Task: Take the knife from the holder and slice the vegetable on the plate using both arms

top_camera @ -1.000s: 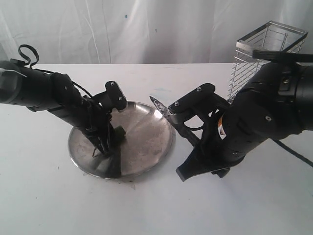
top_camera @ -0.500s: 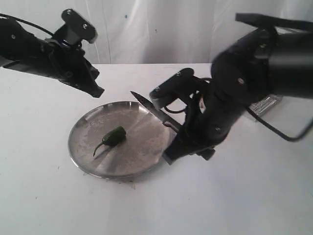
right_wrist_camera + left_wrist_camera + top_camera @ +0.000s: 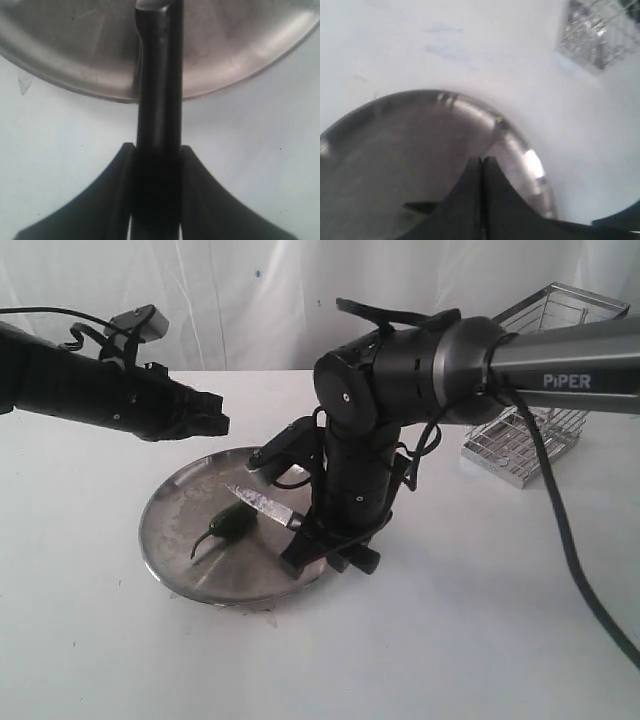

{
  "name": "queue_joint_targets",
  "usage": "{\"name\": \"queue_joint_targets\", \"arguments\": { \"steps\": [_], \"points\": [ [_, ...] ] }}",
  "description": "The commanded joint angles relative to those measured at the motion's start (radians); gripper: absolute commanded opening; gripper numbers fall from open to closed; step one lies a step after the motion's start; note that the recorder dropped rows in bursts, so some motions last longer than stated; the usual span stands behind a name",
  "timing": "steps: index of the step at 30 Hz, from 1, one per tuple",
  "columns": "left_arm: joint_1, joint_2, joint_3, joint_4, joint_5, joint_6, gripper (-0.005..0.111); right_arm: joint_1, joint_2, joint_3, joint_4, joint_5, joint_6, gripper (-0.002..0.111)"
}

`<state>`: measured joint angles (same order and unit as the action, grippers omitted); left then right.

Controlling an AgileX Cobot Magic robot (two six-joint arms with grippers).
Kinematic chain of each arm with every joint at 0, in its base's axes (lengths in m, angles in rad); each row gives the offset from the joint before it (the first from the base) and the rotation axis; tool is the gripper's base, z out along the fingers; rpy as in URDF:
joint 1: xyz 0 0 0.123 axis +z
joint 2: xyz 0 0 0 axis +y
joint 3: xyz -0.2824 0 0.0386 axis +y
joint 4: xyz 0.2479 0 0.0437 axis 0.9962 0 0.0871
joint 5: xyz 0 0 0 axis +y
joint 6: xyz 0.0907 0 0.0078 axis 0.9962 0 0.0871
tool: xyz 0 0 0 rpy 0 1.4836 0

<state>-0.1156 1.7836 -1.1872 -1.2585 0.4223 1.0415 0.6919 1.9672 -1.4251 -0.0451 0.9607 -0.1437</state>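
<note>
- Fingers (image 3: 117,200) of the right gripper (image 3: 156,150) are clamped on either side of the knife (image 3: 157,75), gripping its black handle with no gap showing.
- In the exterior view the blade reaches out from that grip over the plate (image 3: 175,540), angled down towards the pepper (image 3: 232,523). Its tip is very near the pepper's far end, but whether steel touches skin cannot be told.
- Fingers (image 3: 470,195) of the left gripper (image 3: 481,160) are pressed together with nothing between them. That arm hangs above the plate's far rim, apart from the pepper.
- The pepper lies loose near the middle of the plate, with its curved stem pointing towards the near rim.
- The basket (image 3: 525,435) sits on the table (image 3: 450,640) behind the right arm, looks upright, and is partly hidden.
- The knife looks stiff and light. Its slim, smooth handle could twist in the grip under a downward push, so a hold on the handle close to the blade seems soundest.
- The pepper is probably the awkward piece: small, light and glossy, on polished metal. It is likely to roll or skid away from the edge instead of taking the cut.
- It would best be pinned at the stem end, or by the stem itself, well apart from the cutting line. The press should be gentle, since the hollow body would likely crush.
- The plate itself may slide on the table if the blade pushes sideways.
</note>
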Motion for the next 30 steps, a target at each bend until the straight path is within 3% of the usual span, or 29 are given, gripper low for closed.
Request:
{"name": "queue_joint_targets", "arguments": {
  "steps": [1,10,30],
  "points": [
    [0.004,0.034,0.000,-0.240,0.159,0.252,0.000,0.010,0.015,-0.007,-0.026,-0.021,-0.021,0.000],
    [0.004,0.111,0.001,-0.267,0.119,0.252,0.000,0.093,0.017,-0.003,-0.319,-0.023,0.191,0.000],
    [0.015,0.113,0.000,-0.249,0.094,0.241,0.000,0.163,0.017,-0.001,-0.379,0.003,0.260,0.000]
  ]
}}
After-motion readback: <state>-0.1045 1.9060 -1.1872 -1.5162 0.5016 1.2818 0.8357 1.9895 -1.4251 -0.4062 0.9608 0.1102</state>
